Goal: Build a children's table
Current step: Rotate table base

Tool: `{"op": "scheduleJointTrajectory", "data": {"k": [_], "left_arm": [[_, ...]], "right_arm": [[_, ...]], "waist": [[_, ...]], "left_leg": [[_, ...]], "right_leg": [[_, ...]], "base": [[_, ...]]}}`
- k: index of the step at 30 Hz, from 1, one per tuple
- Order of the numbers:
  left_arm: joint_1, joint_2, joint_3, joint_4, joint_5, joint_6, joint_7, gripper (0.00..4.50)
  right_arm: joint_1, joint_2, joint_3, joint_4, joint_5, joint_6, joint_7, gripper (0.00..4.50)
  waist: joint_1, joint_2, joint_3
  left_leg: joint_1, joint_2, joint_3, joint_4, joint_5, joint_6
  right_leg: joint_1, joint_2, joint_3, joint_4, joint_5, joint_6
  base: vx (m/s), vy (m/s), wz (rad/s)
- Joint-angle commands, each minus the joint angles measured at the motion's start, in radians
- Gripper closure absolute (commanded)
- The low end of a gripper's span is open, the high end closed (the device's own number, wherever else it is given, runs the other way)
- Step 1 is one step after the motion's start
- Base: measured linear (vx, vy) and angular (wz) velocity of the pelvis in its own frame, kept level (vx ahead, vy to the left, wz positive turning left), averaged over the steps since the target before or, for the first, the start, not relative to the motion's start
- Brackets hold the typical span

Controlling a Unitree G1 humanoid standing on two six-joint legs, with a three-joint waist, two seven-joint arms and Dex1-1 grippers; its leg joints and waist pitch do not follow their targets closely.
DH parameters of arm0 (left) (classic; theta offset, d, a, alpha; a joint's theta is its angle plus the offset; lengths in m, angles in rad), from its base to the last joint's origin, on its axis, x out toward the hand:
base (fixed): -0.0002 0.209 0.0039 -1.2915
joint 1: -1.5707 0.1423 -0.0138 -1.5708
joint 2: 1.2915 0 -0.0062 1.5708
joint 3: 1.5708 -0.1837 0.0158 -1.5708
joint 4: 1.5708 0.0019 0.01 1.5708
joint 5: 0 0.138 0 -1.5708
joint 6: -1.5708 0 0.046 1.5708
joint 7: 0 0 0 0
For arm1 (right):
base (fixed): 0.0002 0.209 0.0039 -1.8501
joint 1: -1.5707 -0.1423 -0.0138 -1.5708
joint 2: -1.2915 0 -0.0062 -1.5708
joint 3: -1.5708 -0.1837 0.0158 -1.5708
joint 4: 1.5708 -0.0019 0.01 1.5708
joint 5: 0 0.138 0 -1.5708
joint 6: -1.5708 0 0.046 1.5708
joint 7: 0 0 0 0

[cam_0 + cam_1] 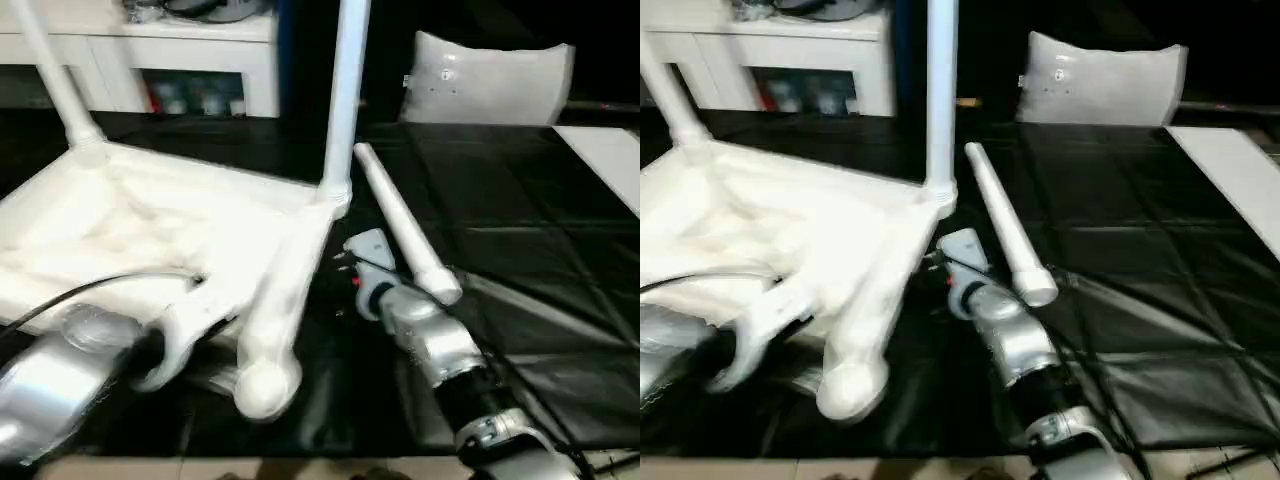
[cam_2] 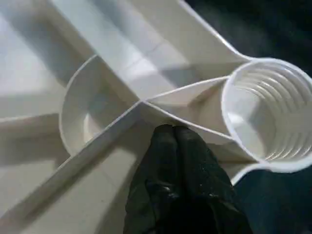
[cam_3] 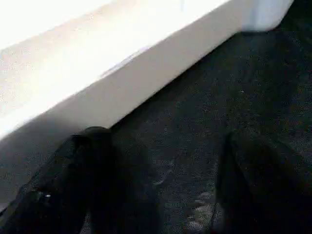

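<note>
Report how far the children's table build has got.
Done: two legs stand in the far corner sockets of the upturned top. In hand: nothing; the left gripper is shut by an empty near socket, the right gripper open beside the top's edge. Left: the loose leg on the black sheet, then the last one.

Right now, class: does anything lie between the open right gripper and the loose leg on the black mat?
Nothing visible does. The right gripper hangs open over bare black mat beside the table top's edge. The loose leg lies free alongside that forearm, touching nothing but the mat.
</note>
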Motion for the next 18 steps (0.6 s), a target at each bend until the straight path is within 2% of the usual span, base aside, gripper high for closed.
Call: {"op": "scheduleJointTrajectory", "data": {"k": [1, 2, 3, 6, 7, 8, 11, 13, 15, 16, 18], "left_arm": [[-0.072, -0.137, -0.033, 0.049, -0.019, -0.11, 0.073, 4.48], [-0.077, -0.154, -0.031, 0.063, -0.015, -0.121, 0.091, 4.48], [-0.087, -0.181, -0.027, 0.092, -0.004, -0.143, 0.124, 4.48], [-0.104, -0.185, -0.04, 0.153, 0.036, -0.201, 0.163, 4.48], [-0.113, -0.185, -0.046, 0.186, 0.048, -0.225, 0.176, 4.48], [-0.117, -0.184, -0.048, 0.198, 0.049, -0.232, 0.178, 4.48], [-0.124, -0.204, -0.037, 0.215, 0.046, -0.261, 0.176, 4.48], [-0.122, -0.218, -0.026, 0.217, 0.048, -0.294, 0.185, 4.48], [-0.114, -0.243, 0.013, 0.193, 0.019, -0.292, 0.189, 4.48], [-0.108, -0.238, 0.021, 0.174, 0.01, -0.28, 0.182, 4.17], [-0.096, -0.216, 0.022, 0.144, -0.002, -0.272, 0.169, 4.09]], "right_arm": [[-0.019, 0.036, 0.046, 0.002, 0.014, -0.018, 0.026, 0.0], [-0.02, 0.037, 0.044, 0.005, 0.013, -0.02, 0.024, 0.0], [-0.026, 0.039, 0.037, 0.014, 0.007, -0.028, 0.021, 0.0], [-0.034, 0.029, 0.028, 0.004, -0.005, -0.033, 0.011, 0.0], [-0.036, 0.014, 0.024, -0.016, -0.015, -0.035, 0.009, 0.0], [-0.036, 0.003, 0.02, -0.036, -0.02, -0.031, 0.004, 0.0], [-0.048, -0.03, -0.011, -0.098, -0.027, 0.007, -0.028, 0.0], [-0.071, -0.052, -0.042, -0.119, -0.04, 0.048, -0.079, 0.0], [-0.119, -0.097, -0.076, -0.128, -0.072, 0.175, -0.144, 0.0], [-0.141, -0.115, -0.081, -0.121, -0.082, 0.22, -0.152, 0.0], [-0.179, -0.14, -0.089, -0.098, -0.074, 0.272, -0.119, 0.0]], "waist": [[0.003, 0.03, -0.063], [0.0, 0.035, -0.064], [0.001, 0.028, -0.066], [-0.003, 0.027, -0.074], [-0.002, 0.034, -0.073], [-0.004, 0.03, -0.073], [0.001, 0.029, -0.075], [0.004, 0.03, -0.074], [0.003, 0.025, -0.072], [0.004, 0.026, -0.072], [0.005, 0.022, -0.07]], "left_leg": [[0.025, 0.026, -0.016, -0.075, -0.304, -0.069], [0.024, 0.025, -0.015, -0.074, -0.306, -0.069], [0.024, 0.026, -0.016, -0.073, -0.304, -0.066], [0.015, 0.024, -0.016, -0.069, -0.262, -0.048], [0.017, 0.022, -0.014, -0.068, -0.252, -0.04], [0.016, 0.023, -0.014, -0.066, -0.247, -0.037], [0.018, 0.024, -0.012, -0.064, -0.215, -0.028], [0.018, 0.025, -0.011, -0.065, -0.202, -0.03], [0.022, 0.025, -0.01, -0.066, -0.206, -0.036], [0.022, 0.025, -0.01, -0.065, -0.21, -0.039], [0.024, 0.024, -0.008, -0.064, -0.236, -0.045]], "right_leg": [[0.04, -0.065, 0.045, -0.083, -0.23, -0.176], [0.04, -0.063, 0.045, -0.083, -0.226, -0.175], [0.042, -0.065, 0.045, -0.085, -0.222, -0.175], [0.049, -0.067, 0.044, -0.08, -0.168, -0.188], [0.044, -0.063, 0.043, -0.084, -0.152, -0.191], [0.047, -0.063, 0.044, -0.081, -0.138, -0.196], [0.049, -0.062, 0.043, -0.078, -0.119, -0.202], [0.049, -0.06, 0.043, -0.076, -0.11, -0.204], [0.047, -0.057, 0.042, -0.075, -0.123, -0.203], [0.048, -0.058, 0.042, -0.074, -0.13, -0.202], [0.045, -0.059, 0.043, -0.079, -0.174, -0.183]], "base": [[0.0, 0.0, 0.0], [0.0, 0.0, 0.0], [0.0, 0.0, 0.0], [0.0, 0.0, 0.0], [0.0, 0.0, 0.0], [0.0, 0.0, 0.0], [0.0, 0.0, 0.0], [0.0, 0.0, 0.0], [0.0, 0.0, 0.0], [0.0, 0.0, 0.0], [0.0, 0.0, 0.0]]}}
